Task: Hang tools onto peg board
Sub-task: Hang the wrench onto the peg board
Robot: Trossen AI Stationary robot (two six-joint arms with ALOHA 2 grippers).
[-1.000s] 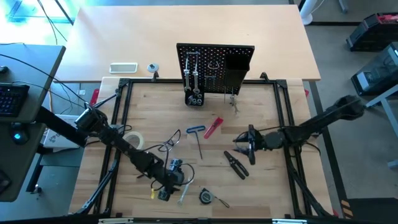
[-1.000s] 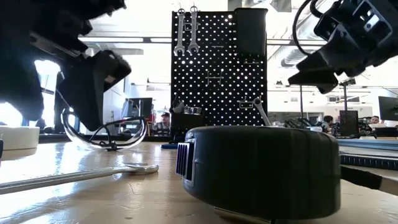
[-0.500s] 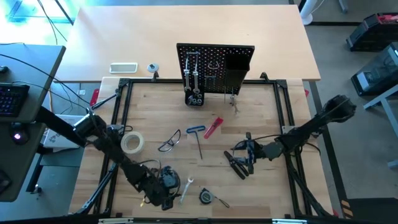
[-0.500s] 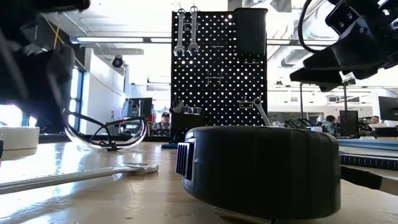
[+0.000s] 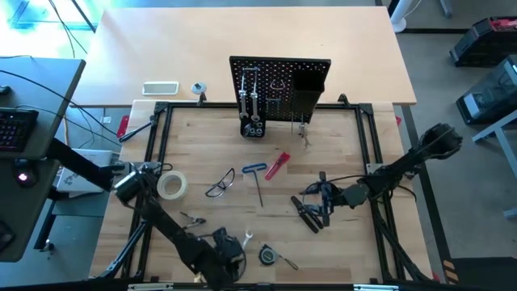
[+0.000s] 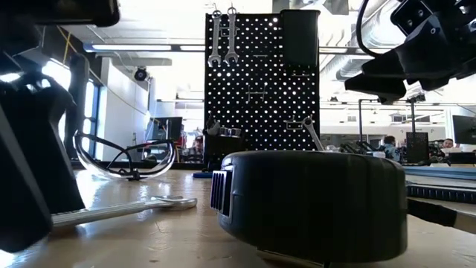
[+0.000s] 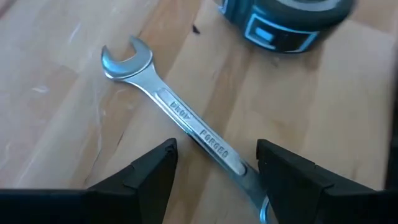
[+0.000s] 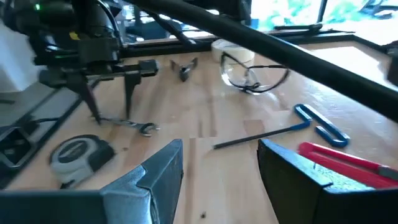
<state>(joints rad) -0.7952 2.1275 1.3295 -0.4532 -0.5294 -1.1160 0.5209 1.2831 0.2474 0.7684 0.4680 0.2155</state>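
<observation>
Silver wrench (image 7: 180,118) lies between partly open left gripper (image 7: 214,165).

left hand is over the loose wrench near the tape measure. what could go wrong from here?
1. The left hand straddles the wrench around mid-shaft; a grip there may let it pivot or slip.
2. The tape measure lies close by; the descent could nudge it.

The left arm reached along the table's near edge, its wrist pointed down at a slant. The left gripper (image 7: 214,165) hung low over the surface, fingers spread apart. The right arm extended inward from the right side. The right gripper (image 8: 221,163) hovered above the table, fingers likewise apart, holding nothing.
</observation>
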